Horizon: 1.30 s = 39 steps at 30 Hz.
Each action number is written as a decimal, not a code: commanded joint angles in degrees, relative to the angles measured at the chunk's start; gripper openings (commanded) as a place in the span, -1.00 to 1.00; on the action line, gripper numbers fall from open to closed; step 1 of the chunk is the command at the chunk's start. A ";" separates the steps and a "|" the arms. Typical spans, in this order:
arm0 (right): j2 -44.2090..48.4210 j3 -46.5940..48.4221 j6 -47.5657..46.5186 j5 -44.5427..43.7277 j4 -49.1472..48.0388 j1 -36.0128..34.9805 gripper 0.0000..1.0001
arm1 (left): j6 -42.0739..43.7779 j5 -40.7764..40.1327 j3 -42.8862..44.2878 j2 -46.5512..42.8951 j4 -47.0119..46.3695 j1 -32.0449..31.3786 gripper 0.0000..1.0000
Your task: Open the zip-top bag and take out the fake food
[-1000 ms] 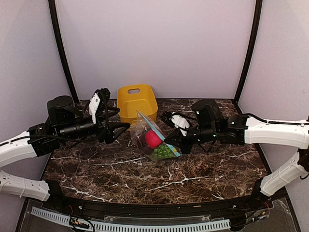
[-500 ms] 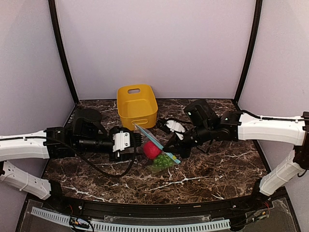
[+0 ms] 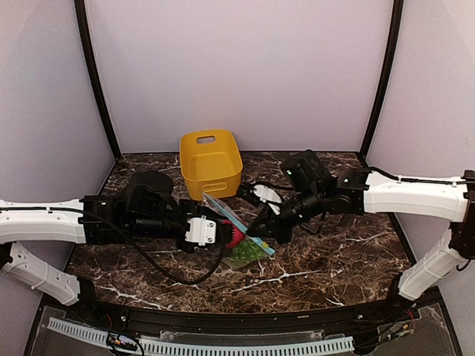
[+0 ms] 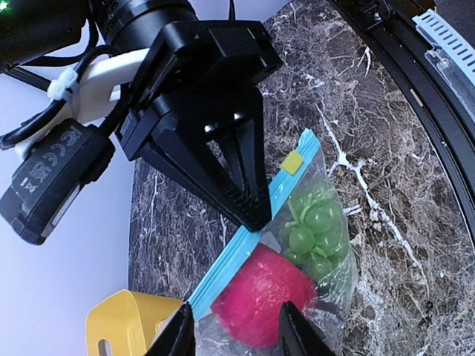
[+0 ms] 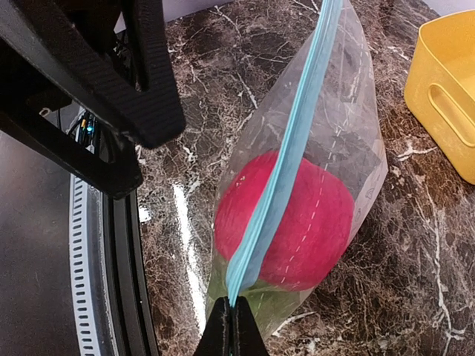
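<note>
The clear zip-top bag (image 3: 245, 239) stands on edge at the table's middle, its teal zip strip (image 5: 297, 141) uppermost. Inside show a red round fruit (image 5: 312, 222) and green grapes (image 4: 315, 226); the dark purple piece is hidden. My right gripper (image 5: 232, 322) is shut on about the middle of the zip strip and also shows in the top view (image 3: 260, 233). My left gripper (image 4: 236, 337) is open, its fingertips (image 4: 178, 334) both on the left side of the bag at the red fruit (image 4: 260, 297). In the top view the left gripper (image 3: 225, 231) is at the bag's left side.
A yellow plastic bin (image 3: 210, 159) stands just behind the bag on the dark marble table (image 3: 319, 259). It shows at the right edge of the right wrist view (image 5: 445, 89). A black rail (image 3: 223, 322) runs along the near edge.
My left arm has swung down from the back left and reached right, bringing its open gripper up to the bag. My right gripper has kept its hold and shifted the bag slightly left.
</note>
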<state>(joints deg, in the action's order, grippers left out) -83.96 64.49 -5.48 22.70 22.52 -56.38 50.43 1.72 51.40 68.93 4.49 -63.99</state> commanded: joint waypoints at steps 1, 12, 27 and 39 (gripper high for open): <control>-0.63 1.96 -0.37 3.10 -1.25 -0.57 -1.00 | 5.16 -4.66 2.83 1.98 1.74 -1.16 -0.27; -1.10 2.13 -0.28 6.31 -1.44 -1.30 -1.00 | 7.65 -6.32 5.85 7.30 2.15 -2.40 -0.35; -0.91 2.75 -1.02 8.29 -1.37 -1.77 -1.00 | 8.54 -6.09 8.98 11.50 7.56 -3.42 -0.69; 1.27 1.11 -1.13 7.79 -2.74 -1.79 -1.00 | 6.40 -7.19 8.11 11.47 9.06 -3.51 -0.98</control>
<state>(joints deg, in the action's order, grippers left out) -85.32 65.04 -5.74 28.93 23.59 -57.41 57.95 -4.80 59.46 80.68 10.39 -67.26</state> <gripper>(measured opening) 0.006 0.016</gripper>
